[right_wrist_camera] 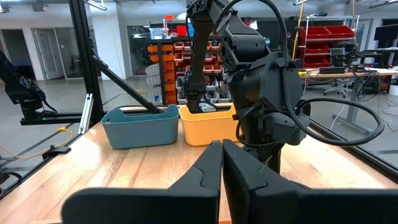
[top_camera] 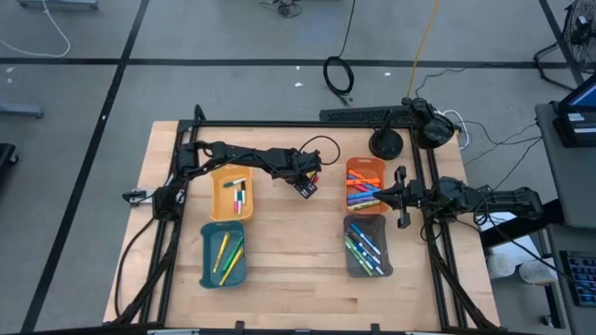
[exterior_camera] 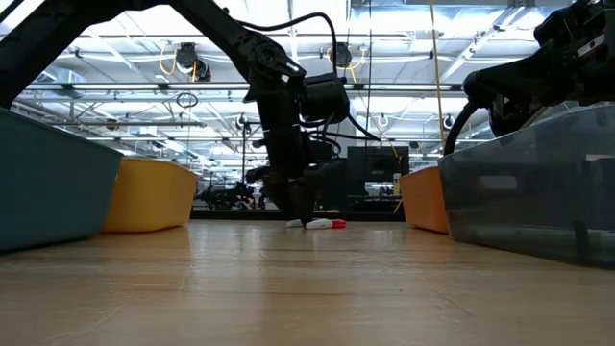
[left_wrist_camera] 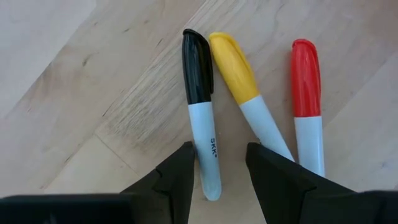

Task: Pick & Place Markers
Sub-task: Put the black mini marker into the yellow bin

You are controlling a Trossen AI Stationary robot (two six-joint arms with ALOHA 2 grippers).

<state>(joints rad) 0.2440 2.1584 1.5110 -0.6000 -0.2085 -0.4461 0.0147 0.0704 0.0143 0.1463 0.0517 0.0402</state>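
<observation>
Three white-bodied markers lie side by side on the bare wood at the table's middle: a black-capped one (left_wrist_camera: pixel 199 93), a yellow-capped one (left_wrist_camera: pixel 239 78) and a red-capped one (left_wrist_camera: pixel 306 93). My left gripper (left_wrist_camera: pixel 221 152) is open and low over them (top_camera: pixel 307 183), pointing down. Its fingers stand on either side of the black-capped marker's white end, and the yellow-capped marker's body runs under one finger. In the low view the gripper (exterior_camera: pixel 296 207) reaches the table beside a red-capped marker (exterior_camera: pixel 327 223). My right gripper (right_wrist_camera: pixel 222 155) is shut and empty, waiting over the right-hand trays (top_camera: pixel 384 194). My left gripper comes from above with its fingers along the markers. One finger (left_wrist_camera: pixel 183 171) stands right beside the black-capped marker's white body (left_wrist_camera: pixel 208 168). I cannot tell whether it touches the marker. The marker lies flat on the table.
A yellow tray (top_camera: pixel 216 197) and a teal tray (top_camera: pixel 207 256) with a few markers stand on the left. An orange tray (top_camera: pixel 350 186) and a grey tray (top_camera: pixel 350 249) holding several markers stand on the right. Bare wood lies between the two pairs.
</observation>
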